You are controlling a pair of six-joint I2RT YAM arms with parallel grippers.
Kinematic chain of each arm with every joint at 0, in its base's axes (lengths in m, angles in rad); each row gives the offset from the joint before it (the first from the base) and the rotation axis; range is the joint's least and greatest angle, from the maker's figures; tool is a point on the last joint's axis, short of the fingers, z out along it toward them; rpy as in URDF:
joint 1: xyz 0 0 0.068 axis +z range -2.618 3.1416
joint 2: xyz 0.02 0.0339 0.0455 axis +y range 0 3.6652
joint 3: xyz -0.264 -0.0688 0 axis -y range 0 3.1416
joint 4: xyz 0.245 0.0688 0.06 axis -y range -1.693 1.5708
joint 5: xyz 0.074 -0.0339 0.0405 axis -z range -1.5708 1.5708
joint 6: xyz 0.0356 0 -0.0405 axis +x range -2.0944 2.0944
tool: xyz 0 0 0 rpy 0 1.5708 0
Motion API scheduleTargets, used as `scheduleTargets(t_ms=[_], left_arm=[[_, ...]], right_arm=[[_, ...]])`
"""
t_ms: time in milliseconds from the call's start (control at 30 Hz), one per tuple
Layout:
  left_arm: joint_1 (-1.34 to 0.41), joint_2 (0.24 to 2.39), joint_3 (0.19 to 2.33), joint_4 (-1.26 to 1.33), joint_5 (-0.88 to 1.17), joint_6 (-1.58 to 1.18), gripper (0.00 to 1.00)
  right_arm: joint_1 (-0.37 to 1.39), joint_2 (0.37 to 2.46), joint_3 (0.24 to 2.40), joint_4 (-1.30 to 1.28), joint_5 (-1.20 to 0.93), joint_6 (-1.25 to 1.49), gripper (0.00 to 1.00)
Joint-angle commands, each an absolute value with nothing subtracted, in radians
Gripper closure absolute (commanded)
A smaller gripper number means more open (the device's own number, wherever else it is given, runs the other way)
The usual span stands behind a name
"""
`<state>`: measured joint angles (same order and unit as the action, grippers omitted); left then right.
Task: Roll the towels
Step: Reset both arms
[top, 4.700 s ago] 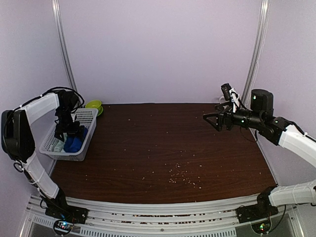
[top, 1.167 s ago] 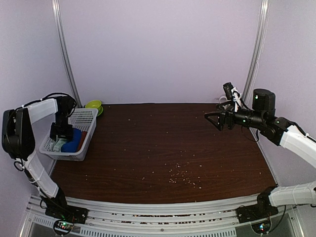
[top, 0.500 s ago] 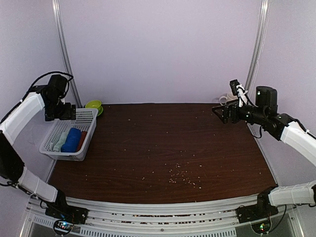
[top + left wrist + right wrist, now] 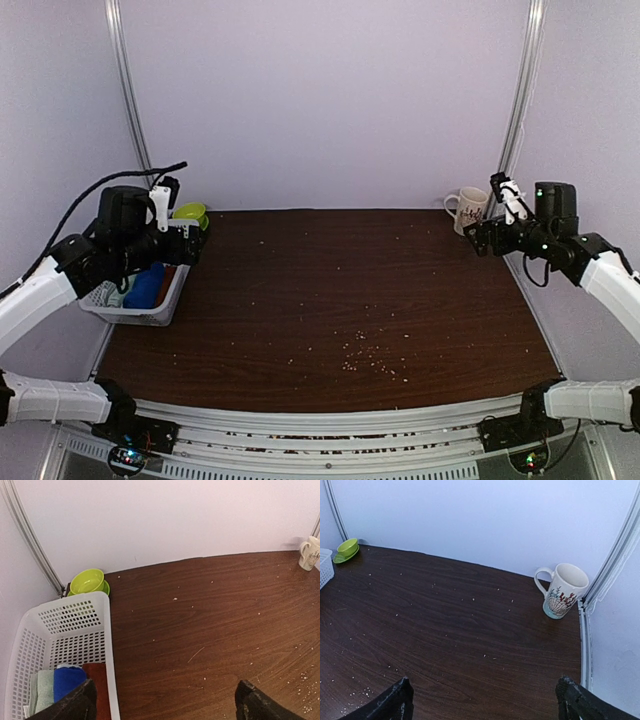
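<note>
Both pincers have their fingers far apart, and neither one holds anything. In the top view, the left pincer [image 4: 190,243] hangs over the far right corner of the white basket [image 4: 160,310], at the left edge of the tabletop [image 4: 350,290]. In its own wrist view, only the two dark fingertips [image 4: 75,702] show at the bottom, with bare wood between them.

Inside the basket, at its near end, the mint-green towel [image 4: 44,692] and the blue towel [image 4: 67,680] lie side by side as compact bundles, touching each other. The mint one is against the left wall. A dark red cloth [image 4: 97,677] lies just beside the blue towel, on its right. Behind the basket, a lime-green bowl [image 4: 87,580] stands in the far left corner.

The right pincer [image 4: 478,238] hangs at the far right, near the white patterned mug [image 4: 565,590], which stands upright in the far right corner. Small pale crumbs [image 4: 370,362] lie scattered on the tabletop, well apart from both arms.
</note>
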<state>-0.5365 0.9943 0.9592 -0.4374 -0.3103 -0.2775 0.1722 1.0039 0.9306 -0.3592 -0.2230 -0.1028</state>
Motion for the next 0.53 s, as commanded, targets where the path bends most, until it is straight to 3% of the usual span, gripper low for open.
scheduleTargets(t_ms=[0,267,500], left_arm=[[-0.594,0.93,0.939,-0.272,-0.361,-0.251,0.02],[-0.629,0.855,0.894,-0.354,-0.362,-0.214,0.02],[-0.63,0.77,0.863,-0.343,-0.361,-0.2,0.02]], right_arm=[[0.169,0.82,0.877,-0.322,-0.151,-0.112,0.0],[0.165,0.567,0.718,-0.275,-0.103,-0.125,0.0],[0.132,0.538,0.692,-0.268,-0.102,-0.115,0.0]])
